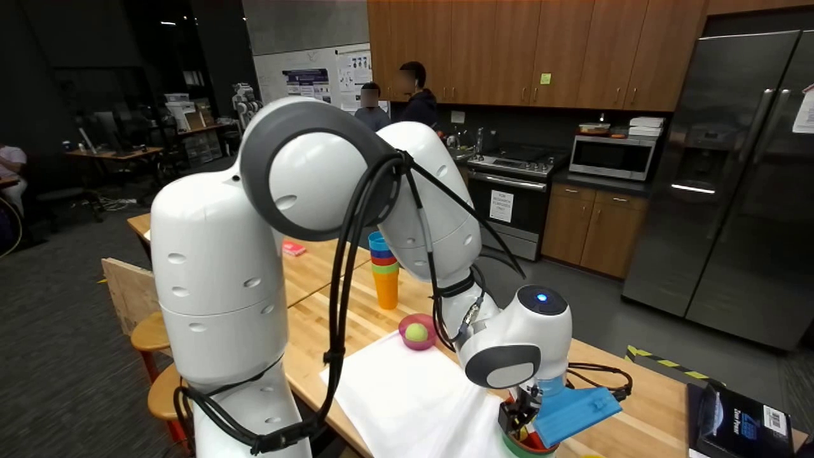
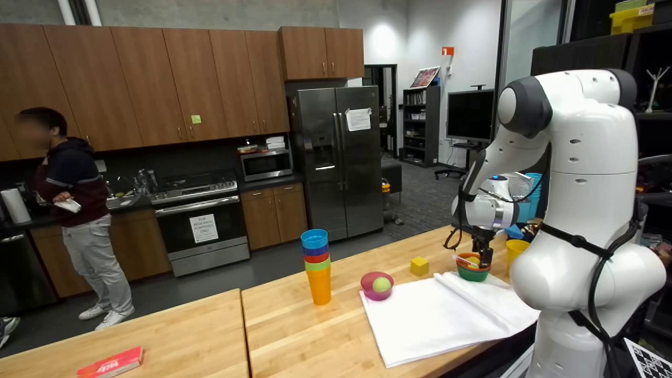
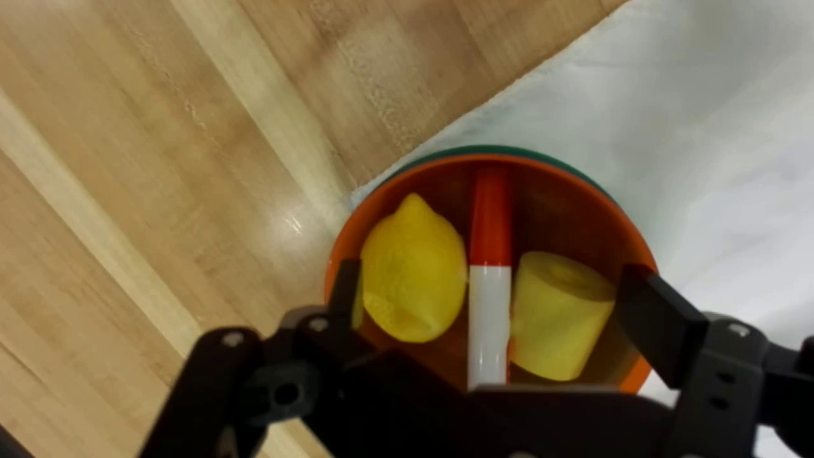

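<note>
We find the pincer [image 3: 493, 286] spread over the orange bowl [image 3: 547, 197], its fingers [image 3: 661, 321] near opposite sides of the rim and pinching nothing; whether they touch it we cannot tell. Between them lies the marker [image 3: 489, 318], red end outward from the pincer; being long, it probably leans on the wall rather than lying flat. We judge that it keeps apart the lemon [image 3: 414, 270], just beside one finger, and the yellow block [image 3: 566, 324], just beside the opposite one. The orange bowl nests in a green bowl [image 2: 472, 274], perhaps for a steadier base, below the pincer and at the edge of the white cloth [image 3: 718, 159]. Only the wrist view sorts these contents clearly for us; it reduces the green bowl to a sliver of rim, while an exterior view shows its side. There we also get the yellow cup [image 2: 517, 251] near the pincer and, on its other side, the cube [image 2: 419, 266], neither of which the wrist view shows. Farther from the pincer, both exterior views show the pink bowl [image 2: 369, 292], likely there to stop its ball [image 2: 381, 284] rolling, then the nested cups [image 2: 318, 286] and, well apart, the red box [image 2: 111, 363]. Far beyond, an exterior view alone adds a screen [image 2: 470, 115].
</note>
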